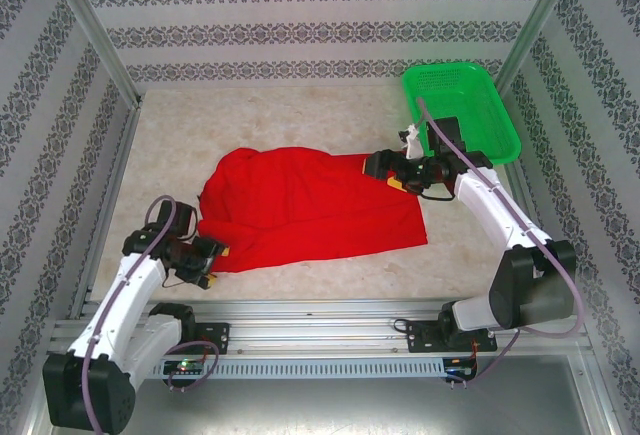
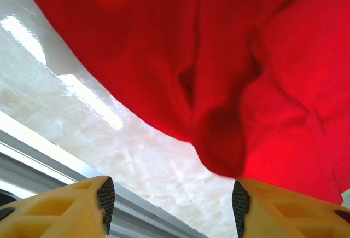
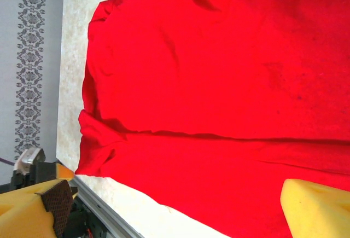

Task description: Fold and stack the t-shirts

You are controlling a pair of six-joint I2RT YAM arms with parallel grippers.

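A lab-style robot test cell: aluminium frame posts (image 1: 92,25) hold wallpaper-patterned panels (image 1: 320,30) round a marble-look table (image 1: 280,120), and the left arm (image 1: 128,290) and right arm (image 1: 495,210) are bolted to a rail (image 1: 320,313) at 6 o'clock.

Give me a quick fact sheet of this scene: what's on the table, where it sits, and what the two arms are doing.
table: pale, marbled
t-shirt: red, plain side up, lying rumpled near the middle
basket: green mesh, far right corner
left jaws: open, at the shirt's near left corner, gripping nothing
right jaws: open, over the shirt's far right corner
progress: shirt not neatly folded yet, no stack
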